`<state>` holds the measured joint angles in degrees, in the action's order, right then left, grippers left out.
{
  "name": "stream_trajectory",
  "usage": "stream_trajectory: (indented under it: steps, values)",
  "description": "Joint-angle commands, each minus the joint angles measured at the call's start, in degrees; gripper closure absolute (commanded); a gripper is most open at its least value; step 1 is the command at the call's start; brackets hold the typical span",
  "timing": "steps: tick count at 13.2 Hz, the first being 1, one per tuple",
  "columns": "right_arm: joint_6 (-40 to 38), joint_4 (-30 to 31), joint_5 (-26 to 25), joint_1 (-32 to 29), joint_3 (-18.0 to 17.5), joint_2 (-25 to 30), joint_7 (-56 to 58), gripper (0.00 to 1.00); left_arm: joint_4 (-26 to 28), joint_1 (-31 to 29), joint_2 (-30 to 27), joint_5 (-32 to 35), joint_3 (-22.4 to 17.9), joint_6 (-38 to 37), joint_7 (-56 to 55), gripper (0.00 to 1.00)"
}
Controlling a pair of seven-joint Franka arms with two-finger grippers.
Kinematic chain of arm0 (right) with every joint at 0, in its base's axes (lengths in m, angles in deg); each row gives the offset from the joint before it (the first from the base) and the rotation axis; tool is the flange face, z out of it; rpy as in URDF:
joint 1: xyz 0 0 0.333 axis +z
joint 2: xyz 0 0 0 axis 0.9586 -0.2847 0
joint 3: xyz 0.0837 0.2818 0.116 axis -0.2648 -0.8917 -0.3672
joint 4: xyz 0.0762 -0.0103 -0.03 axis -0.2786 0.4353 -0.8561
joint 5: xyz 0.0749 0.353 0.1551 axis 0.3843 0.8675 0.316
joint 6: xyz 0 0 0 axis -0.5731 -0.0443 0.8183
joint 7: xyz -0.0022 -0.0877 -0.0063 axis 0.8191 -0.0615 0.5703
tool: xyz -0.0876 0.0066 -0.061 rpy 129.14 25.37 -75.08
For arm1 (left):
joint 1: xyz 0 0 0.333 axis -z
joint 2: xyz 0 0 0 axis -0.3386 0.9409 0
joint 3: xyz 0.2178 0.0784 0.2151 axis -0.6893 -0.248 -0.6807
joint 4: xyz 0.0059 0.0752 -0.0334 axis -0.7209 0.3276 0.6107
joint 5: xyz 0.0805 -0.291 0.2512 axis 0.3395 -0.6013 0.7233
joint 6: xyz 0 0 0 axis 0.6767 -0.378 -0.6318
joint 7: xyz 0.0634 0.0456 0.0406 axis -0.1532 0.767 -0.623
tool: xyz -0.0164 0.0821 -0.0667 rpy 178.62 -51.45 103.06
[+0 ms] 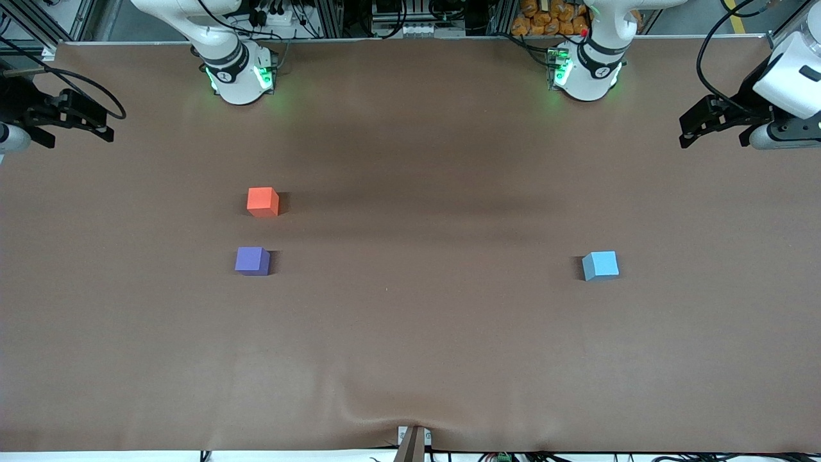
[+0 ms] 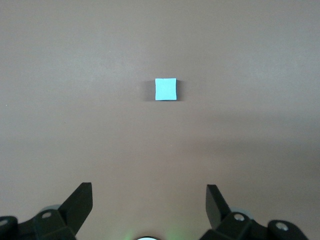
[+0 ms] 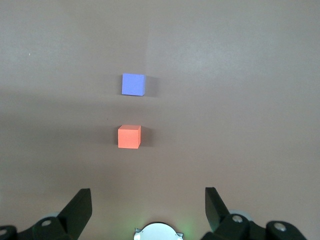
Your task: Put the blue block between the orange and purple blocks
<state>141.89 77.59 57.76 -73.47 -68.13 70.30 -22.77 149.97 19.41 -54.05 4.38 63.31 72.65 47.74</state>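
Purple block (image 1: 252, 261) and blue block (image 1: 600, 265) sit nearest the front camera, about level with each other, well apart. Purple block is toward the right arm's end of the table; blue block toward the left arm's end. Orange block (image 1: 263, 201) is just farther from the front camera than the purple one, near it but not touching, a bare strip of table between them. All three cubes rest flat on the brown table cover (image 1: 410, 333), none stacked, none tilted.

Blue block is not between the other two; it lies alone, well apart from the orange and purple pair.

Left gripper (image 1: 689, 128) hangs at the left arm's end of the table, up in the air over the table's edge region, fingers spread wide, holding nothing. In the left wrist view its two black fingers (image 2: 80, 202) stand apart with the blue block (image 2: 165, 89) seen on the table between and past them, untouched.

Right gripper (image 1: 102, 125) hangs at the right arm's end of the table, also released, nothing in it. In the right wrist view the fingers (image 3: 80, 205) are apart, with the orange block (image 3: 129, 136) and purple block (image 3: 133, 84) both on the table in view, neither touched.

Both arms wait off at the table ends. Small bracket (image 1: 414, 439) at the table edge closest to the front camera.
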Motion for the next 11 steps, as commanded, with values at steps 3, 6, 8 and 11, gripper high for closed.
stream_trajectory:
  steps: [3, 6, 8, 11]
  values:
    - [-0.04, 1.05, 0.89, -0.87, -0.09, 1.14, 0.73, 0.0, -0.93, -1.11, 0.71, 0.09, -0.07, -0.91, 1.17, 0.0]
    - [-0.13, 1.05, 0.89, -0.87, -0.09, 1.14, 0.73, 0.0, -0.4, -1.03, 0.8, 0.0, 0.2, 0.58, 0.11, 0.0]
    - [-0.22, 1.05, 0.98, -0.87, -0.09, 1.14, 0.73, 0.0, -0.14, -0.76, 1.06, 0.09, 0.37, 2.07, 0.03, 0.0]
    - [-0.22, 1.05, 0.98, -0.87, -0.09, 1.14, 0.73, 0.0, 6.51, -0.94, 1.85, 0.18, 0.55, 11.52, -1.11, 0.0]
